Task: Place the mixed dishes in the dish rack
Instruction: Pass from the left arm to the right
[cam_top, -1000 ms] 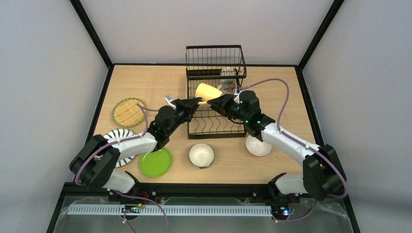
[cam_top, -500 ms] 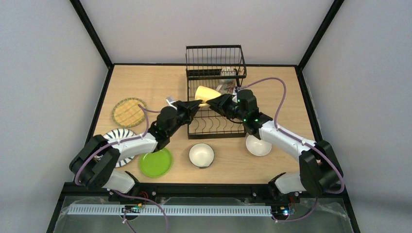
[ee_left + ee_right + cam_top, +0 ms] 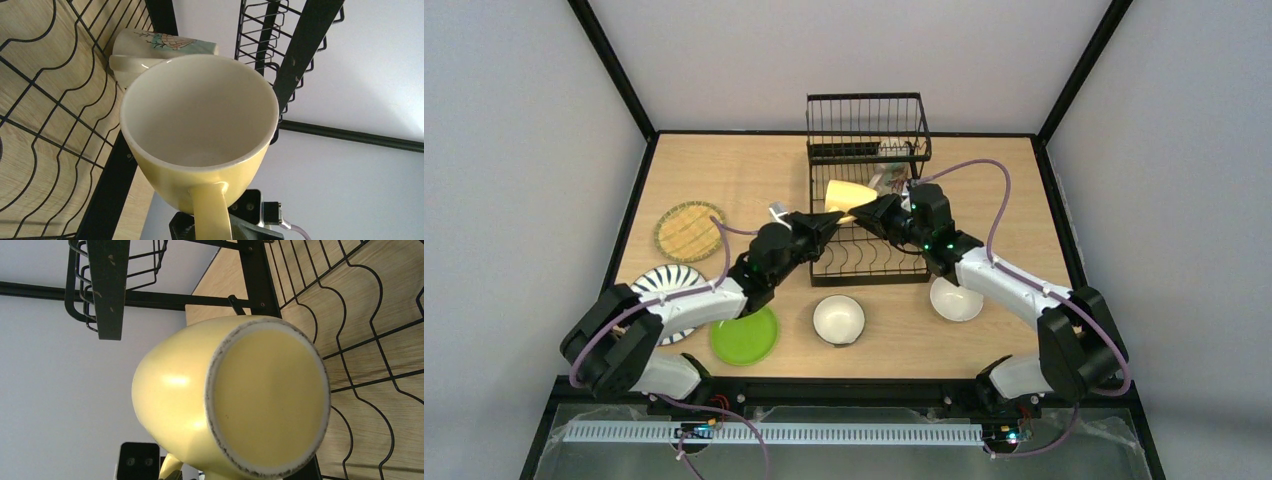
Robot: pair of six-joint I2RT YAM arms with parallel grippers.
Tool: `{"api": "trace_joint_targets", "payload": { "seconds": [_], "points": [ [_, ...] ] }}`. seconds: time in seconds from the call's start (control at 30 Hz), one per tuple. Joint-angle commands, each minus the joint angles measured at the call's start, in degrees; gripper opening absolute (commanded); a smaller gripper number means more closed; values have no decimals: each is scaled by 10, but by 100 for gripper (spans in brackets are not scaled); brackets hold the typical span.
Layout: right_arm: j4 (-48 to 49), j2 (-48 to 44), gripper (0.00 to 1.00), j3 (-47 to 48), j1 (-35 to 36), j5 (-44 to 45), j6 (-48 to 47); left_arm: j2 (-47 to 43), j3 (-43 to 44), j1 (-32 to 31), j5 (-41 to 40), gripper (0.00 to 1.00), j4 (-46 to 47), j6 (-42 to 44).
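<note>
Overhead, three plates, two bowls, one yellow mug gripped by left pincer; right pincer state unclear.

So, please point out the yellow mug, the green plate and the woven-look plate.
pale yellow mug [image 3: 848, 194], top view, on its outer side wall.
lime green plate [image 3: 746, 337], top view, on its flat middle.
tan woven-look plate [image 3: 688, 231], top view, on its middle.
</note>
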Motion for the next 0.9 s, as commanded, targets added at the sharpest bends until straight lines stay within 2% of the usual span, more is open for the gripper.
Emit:
{"api": "trace_joint_targets", "payload": {
  "seconds": [0.0, 0.27, 0.47, 0.67, 0.77, 0.87],
  "points": [
    [-20, 8, 61, 22, -6, 40, -13, -39, 14, -18, 1, 2, 24, 17],
    [-37, 10, 50, 30, -9, 48, -15, -47, 10, -39, -9, 2, -2, 24],
    [-39, 17, 33, 32, -11, 40, -18, -44, 10, -51, -12, 2, -11, 28],
    [-26, 22, 21, 23, -13, 23, -19, -47, 9, -52, -11, 2, -23, 30],
    [-7, 23, 20, 11, -15, 10, -13, -47, 6, -53, -11, 2, -25, 29],
    [0, 29, 24, 9, -16, -6, -14, -47, 4, -54, -12, 2, -24, 29]
  ]
}}
